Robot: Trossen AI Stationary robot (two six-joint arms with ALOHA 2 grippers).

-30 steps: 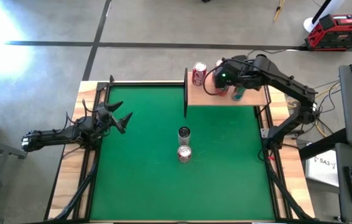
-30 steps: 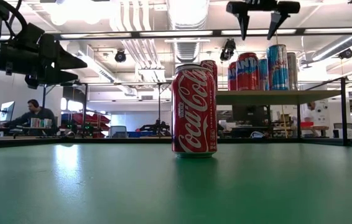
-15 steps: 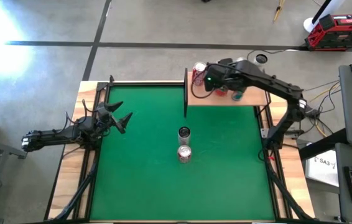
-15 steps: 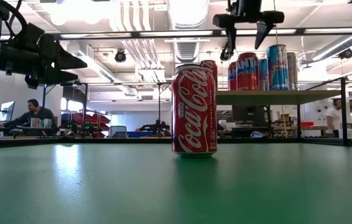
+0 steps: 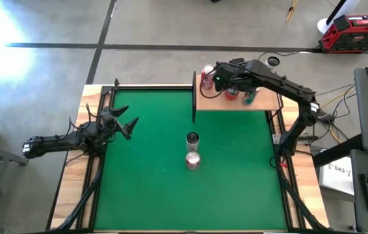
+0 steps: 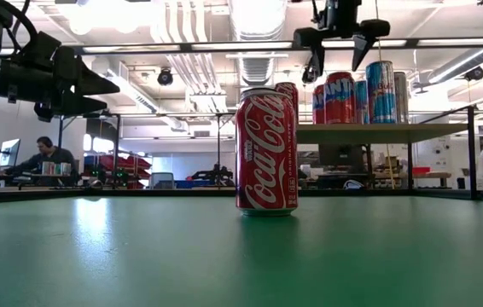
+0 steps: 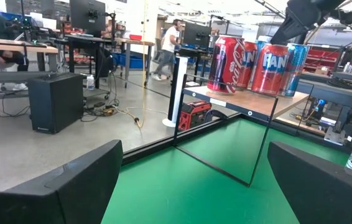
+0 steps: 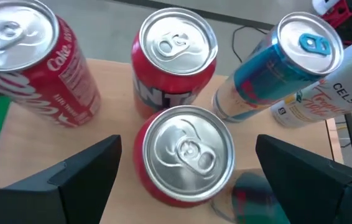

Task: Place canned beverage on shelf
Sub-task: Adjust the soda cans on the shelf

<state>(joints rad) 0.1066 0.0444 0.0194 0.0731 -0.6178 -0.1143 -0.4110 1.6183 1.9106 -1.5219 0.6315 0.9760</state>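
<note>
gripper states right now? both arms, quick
Left gripper: open, empty, waiting above the table's left side.
Right gripper: open, empty, above the cans on the shelf.

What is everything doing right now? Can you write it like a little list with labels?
shelf: tan board at the table's far right corner
cans on shelf: four, a Coca-Cola can, two red cans, a tall blue can
cans on table: two, in the middle of the green table, Coca-Cola can in front, second can behind it
right gripper: above the shelf cans, jaws open, holding nothing
left gripper: waiting over the table's left side, jaws open
</note>
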